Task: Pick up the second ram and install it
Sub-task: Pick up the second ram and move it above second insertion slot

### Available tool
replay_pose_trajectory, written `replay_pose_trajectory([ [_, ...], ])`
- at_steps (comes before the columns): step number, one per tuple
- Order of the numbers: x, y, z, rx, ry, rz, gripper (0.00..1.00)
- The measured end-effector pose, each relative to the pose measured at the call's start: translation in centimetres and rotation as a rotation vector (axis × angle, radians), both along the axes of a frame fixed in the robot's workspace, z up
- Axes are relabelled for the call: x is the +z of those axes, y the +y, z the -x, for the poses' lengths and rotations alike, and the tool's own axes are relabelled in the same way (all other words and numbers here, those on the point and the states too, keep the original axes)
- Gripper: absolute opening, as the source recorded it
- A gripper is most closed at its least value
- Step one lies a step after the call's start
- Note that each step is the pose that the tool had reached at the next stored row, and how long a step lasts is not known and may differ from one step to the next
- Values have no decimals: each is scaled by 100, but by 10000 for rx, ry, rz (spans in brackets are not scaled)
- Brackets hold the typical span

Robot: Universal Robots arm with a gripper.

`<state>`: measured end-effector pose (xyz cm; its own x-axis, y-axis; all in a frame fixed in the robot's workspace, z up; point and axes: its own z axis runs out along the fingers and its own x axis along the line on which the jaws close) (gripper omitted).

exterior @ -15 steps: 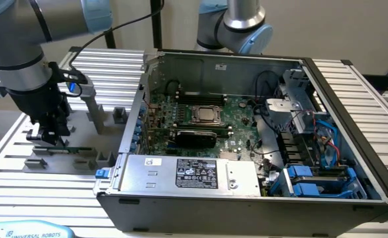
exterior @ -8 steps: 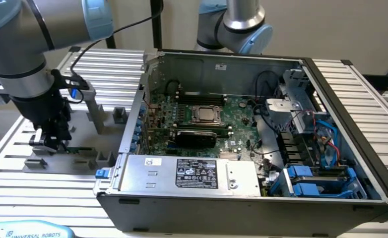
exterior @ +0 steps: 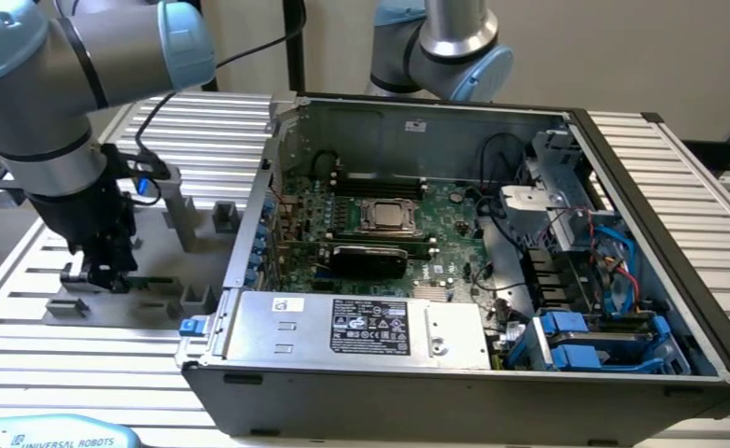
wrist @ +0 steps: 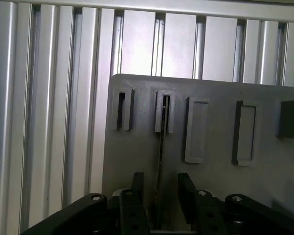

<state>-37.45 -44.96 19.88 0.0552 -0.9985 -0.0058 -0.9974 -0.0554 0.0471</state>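
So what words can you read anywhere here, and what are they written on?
"UNIVERSAL ROBOTS": on the pale blue robot cap, at the exterior view's lower left.
Power supply label: print too small to read.
White sticker on the case's back wall: too small to read.

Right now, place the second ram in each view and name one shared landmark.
Exterior view: partly hidden behind the gripper, low over the grey fixture at the view's left.
Wrist view: second ram edge-on, upright in a fixture slot, between the open fingers.
Shared landmark: the grey fixture.
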Motion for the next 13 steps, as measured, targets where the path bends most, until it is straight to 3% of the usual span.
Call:
replay_pose_trajectory([
  [5,-8,0,-3,0,6,0,40],
  [8,-16,0,-13,0,8,2,27],
  [13,-34,-1,-16,-3,12,12,27],
])
